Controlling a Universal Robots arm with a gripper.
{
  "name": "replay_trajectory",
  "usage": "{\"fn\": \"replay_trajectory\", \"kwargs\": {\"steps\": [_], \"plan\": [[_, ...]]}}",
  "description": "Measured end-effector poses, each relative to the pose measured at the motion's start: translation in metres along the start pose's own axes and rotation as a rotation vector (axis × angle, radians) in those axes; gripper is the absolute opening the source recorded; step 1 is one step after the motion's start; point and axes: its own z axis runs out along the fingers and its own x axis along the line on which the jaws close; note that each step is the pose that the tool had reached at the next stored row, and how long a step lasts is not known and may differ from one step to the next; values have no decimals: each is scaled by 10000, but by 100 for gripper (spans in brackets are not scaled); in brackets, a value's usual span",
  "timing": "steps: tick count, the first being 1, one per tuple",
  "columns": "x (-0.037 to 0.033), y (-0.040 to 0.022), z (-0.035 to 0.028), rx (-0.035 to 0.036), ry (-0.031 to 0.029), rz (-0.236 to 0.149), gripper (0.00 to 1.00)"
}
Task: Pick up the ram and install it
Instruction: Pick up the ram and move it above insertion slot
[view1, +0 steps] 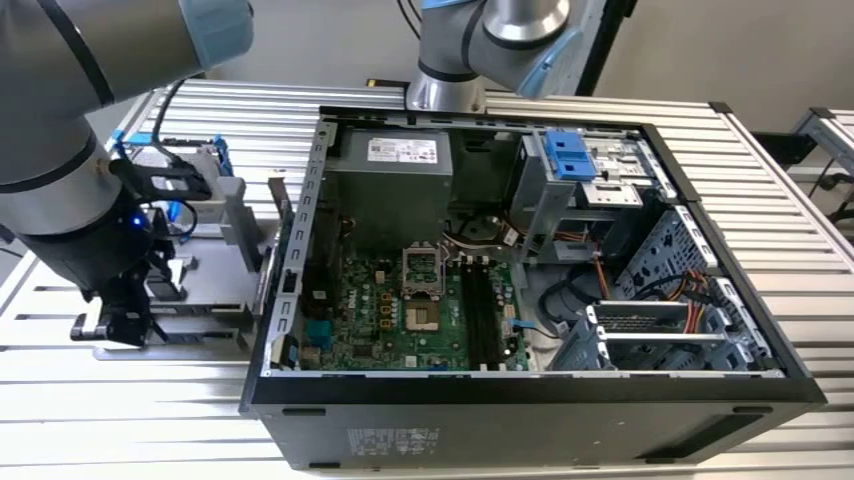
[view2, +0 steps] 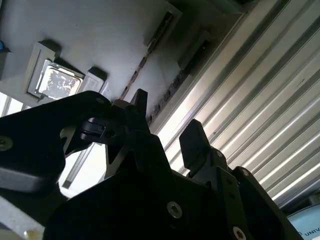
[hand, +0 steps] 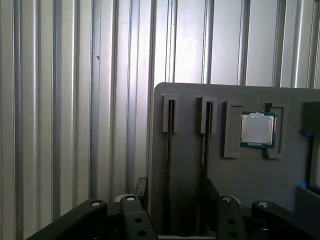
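The black two-fingered end effector (hand: 175, 184) of a grey robot arm (view1: 67, 130) hangs low over a flat grey plastic parts tray (hand: 250, 175) on a ribbed aluminium tabletop (hand: 60, 100), its fingers (hand: 141, 186) spread apart and gripping nothing. The ram (hand: 170, 135), a thin dark circuit-board stick seen edge-on, sits in a narrow slot of the tray, in line with the gap between the fingers. A second dark stick (hand: 205, 137) lies in the neighbouring slot, near the other finger.

Both wrist views show the two slots. They also show a square silver processor chip (hand: 257, 128) resting in its own recess of the tray, beyond the second stick.

The exterior view shows the wider scene. The tray lies on the exterior view's left, just beside a black open-sided computer case (view1: 534, 420) lying on the same tabletop. Inside the case are a green motherboard (view1: 387, 320), long black memory sockets (view1: 481, 310), loose cables and a blue plastic drive bracket (view1: 567, 150).
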Motion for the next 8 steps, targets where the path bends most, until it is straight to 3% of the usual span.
{"fn": "replay_trajectory", "kwargs": {"steps": [8], "plan": [[5, 0, 128, 0, 1, 0, 100]]}}
